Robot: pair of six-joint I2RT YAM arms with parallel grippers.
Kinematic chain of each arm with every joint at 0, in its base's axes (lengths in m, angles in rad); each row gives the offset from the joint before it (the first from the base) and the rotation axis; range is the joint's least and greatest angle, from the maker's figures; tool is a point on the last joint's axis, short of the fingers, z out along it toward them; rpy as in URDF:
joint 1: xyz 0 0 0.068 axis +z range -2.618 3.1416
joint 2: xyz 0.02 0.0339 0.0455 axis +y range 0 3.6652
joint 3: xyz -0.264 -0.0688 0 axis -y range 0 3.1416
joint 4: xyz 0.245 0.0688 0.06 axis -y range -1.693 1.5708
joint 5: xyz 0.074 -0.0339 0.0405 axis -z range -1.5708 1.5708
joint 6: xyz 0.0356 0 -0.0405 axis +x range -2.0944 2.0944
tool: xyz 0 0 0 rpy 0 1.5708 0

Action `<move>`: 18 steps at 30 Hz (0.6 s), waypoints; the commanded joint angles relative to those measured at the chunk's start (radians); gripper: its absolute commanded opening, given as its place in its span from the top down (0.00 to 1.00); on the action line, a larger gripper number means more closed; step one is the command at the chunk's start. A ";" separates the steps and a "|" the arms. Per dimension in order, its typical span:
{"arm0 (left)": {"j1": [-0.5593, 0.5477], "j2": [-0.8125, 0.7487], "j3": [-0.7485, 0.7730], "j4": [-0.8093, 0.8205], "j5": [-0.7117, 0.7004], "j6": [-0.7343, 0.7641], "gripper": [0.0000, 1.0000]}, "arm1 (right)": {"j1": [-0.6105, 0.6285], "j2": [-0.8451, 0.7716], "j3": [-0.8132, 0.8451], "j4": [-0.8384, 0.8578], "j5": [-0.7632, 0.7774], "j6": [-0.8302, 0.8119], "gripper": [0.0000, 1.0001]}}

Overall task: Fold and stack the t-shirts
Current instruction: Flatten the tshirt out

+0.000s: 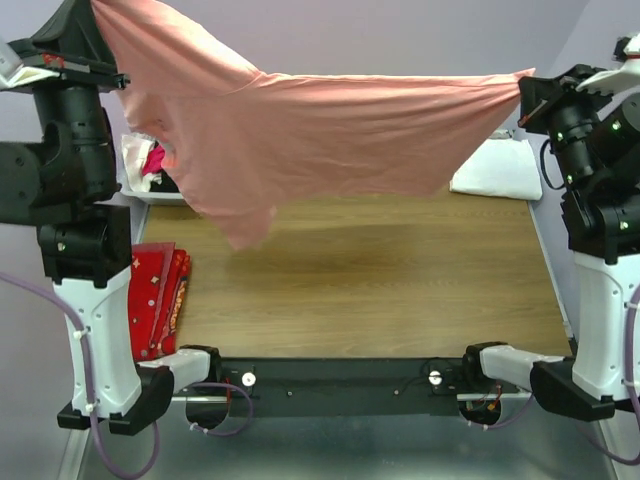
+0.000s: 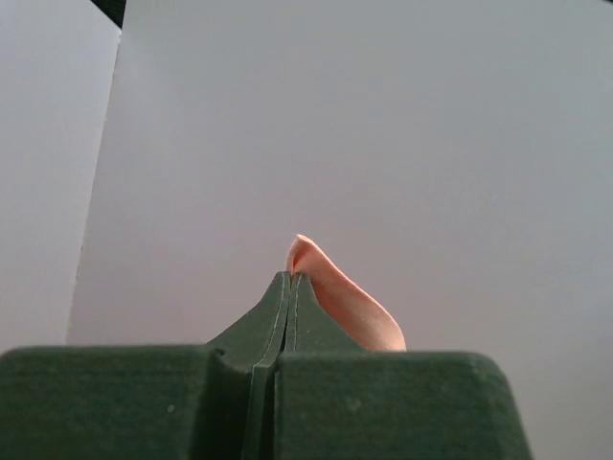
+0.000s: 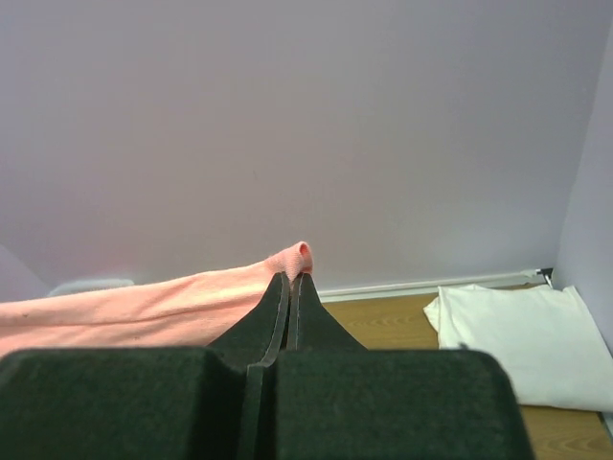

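Note:
The salmon-pink t-shirt (image 1: 320, 130) hangs stretched in the air between both arms, high above the wooden table (image 1: 380, 270). My left gripper (image 1: 97, 8) is shut on one corner of it at the top left; a fold of pink cloth (image 2: 340, 297) pokes out past its tips. My right gripper (image 1: 524, 84) is shut on the other end at the right; the pink cloth (image 3: 144, 302) runs off to the left from its tips. A folded white t-shirt (image 1: 497, 168) lies on the table at the back right, also in the right wrist view (image 3: 517, 340).
A flat red cloth with gold characters (image 1: 158, 298) lies at the table's left edge. A bin with white and pink cloth (image 1: 150, 165) stands at the back left, partly behind the hanging shirt. A lilac wall closes the back.

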 commanded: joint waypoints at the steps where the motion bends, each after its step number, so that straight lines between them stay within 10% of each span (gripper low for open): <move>1: 0.002 -0.083 0.012 0.017 0.023 0.013 1.00 | -0.008 -0.084 -0.023 0.036 0.011 0.004 0.99; 18: 0.002 -0.172 0.102 -0.053 0.056 0.025 1.00 | -0.007 -0.225 0.066 0.025 -0.087 0.016 0.99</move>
